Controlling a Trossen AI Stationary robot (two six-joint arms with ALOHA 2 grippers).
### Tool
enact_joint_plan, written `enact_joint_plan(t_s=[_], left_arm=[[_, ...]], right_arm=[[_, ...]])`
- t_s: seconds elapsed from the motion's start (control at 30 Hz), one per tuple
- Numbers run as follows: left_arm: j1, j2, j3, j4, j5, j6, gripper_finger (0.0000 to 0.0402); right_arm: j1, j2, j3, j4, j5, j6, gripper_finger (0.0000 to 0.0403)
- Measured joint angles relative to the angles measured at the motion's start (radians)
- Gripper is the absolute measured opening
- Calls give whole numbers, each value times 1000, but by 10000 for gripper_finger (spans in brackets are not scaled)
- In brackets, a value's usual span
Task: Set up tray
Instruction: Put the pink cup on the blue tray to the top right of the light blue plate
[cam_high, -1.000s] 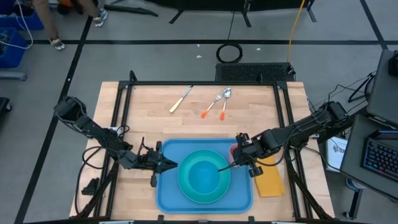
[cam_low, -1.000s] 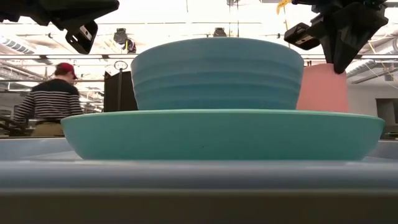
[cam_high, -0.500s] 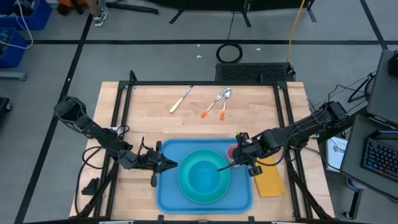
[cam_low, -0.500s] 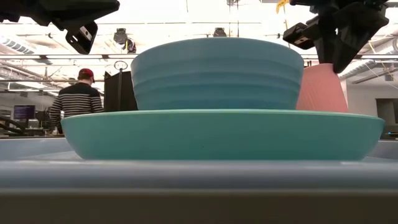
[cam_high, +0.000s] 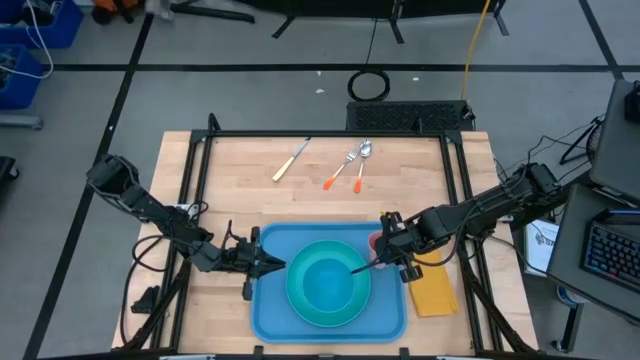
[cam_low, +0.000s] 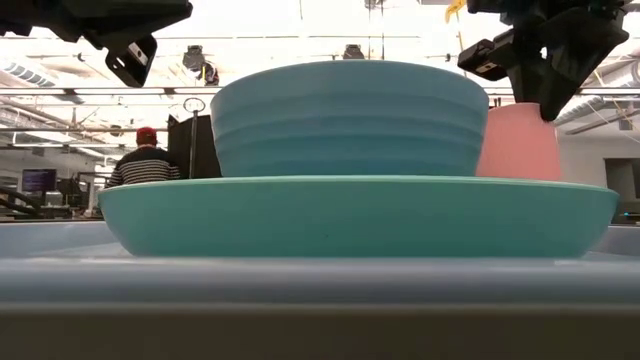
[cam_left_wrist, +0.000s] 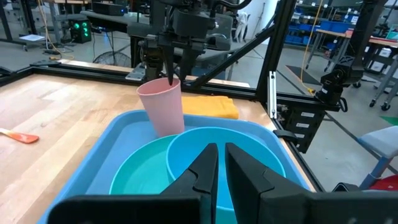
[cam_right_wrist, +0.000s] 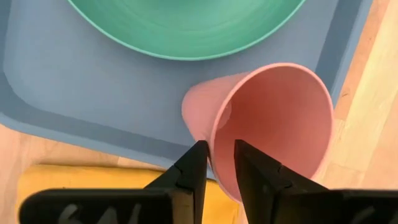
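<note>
Blue tray (cam_high: 268, 315) holds plate (cam_high: 300, 305), bowl (cam_high: 330, 278), pink cup (cam_right_wrist: 273, 118); right end effector (cam_right_wrist: 217, 163) slightly spread.

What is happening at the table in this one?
The right gripper straddles the rim of a pink cup standing upright in a corner of the blue tray, fingers slightly apart. A turquoise plate with a bowl on it fills the tray's middle. The left gripper waits over the tray's opposite edge. Cutlery and a yellow napkin lie off the tray.

A knife (cam_high: 290, 160), 2 orange-handled utensils (cam_high: 347, 167) lie on the wooden table (cam_high: 420, 180); a yellow napkin (cam_high: 434, 291) rests near its edge.
</note>
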Motion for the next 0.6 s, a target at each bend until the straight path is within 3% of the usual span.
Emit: enact_joint_plan(t_s=[0.6], left_arm=[[0, 0, 0, -6, -8, -1, 33]], right_arm=[[59, 0, 0, 1, 0, 86, 75]])
